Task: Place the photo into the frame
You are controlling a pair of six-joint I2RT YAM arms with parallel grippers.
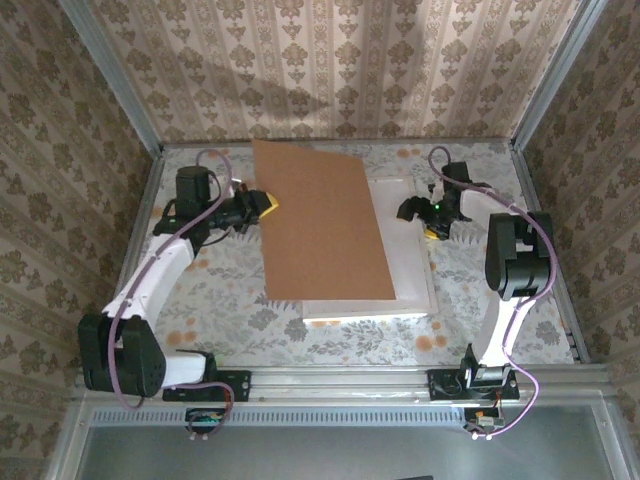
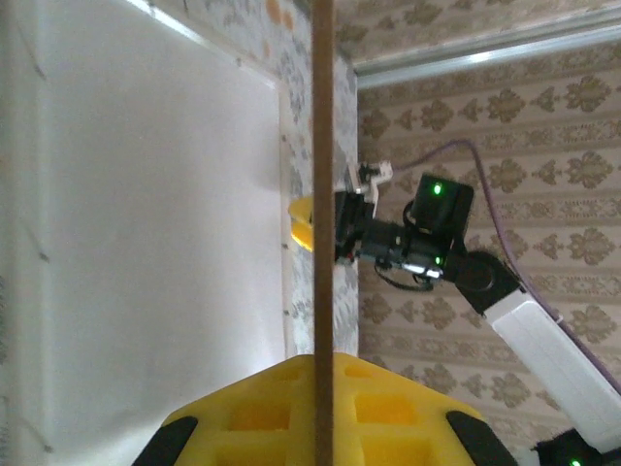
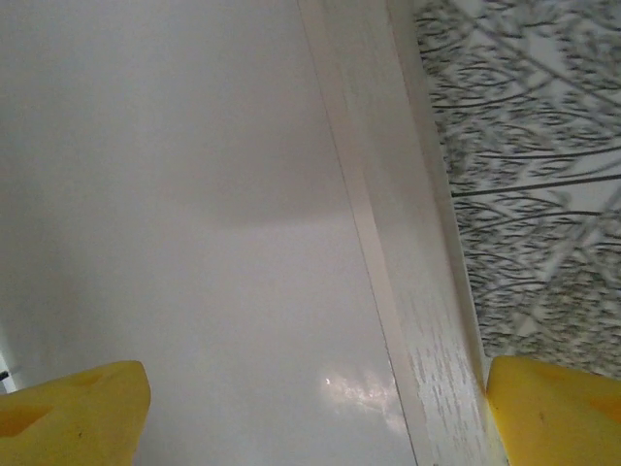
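Top view: frame (image 1: 412, 285) flat at worktop's (image 1: 220, 290) centre-right, brown board (image 1: 320, 220) held over its left part.
Left wrist view: left gripper (image 2: 320, 398) jaws pinch board edge-on. Right wrist view: right gripper (image 3: 310, 408) jaws wide, straddling frame's rim.

Both arms (image 1: 160, 265) show white links, black joints, purple cables (image 2: 456, 147), yellow fingers (image 3: 78, 413), seemingly green lamps (image 2: 438, 187).
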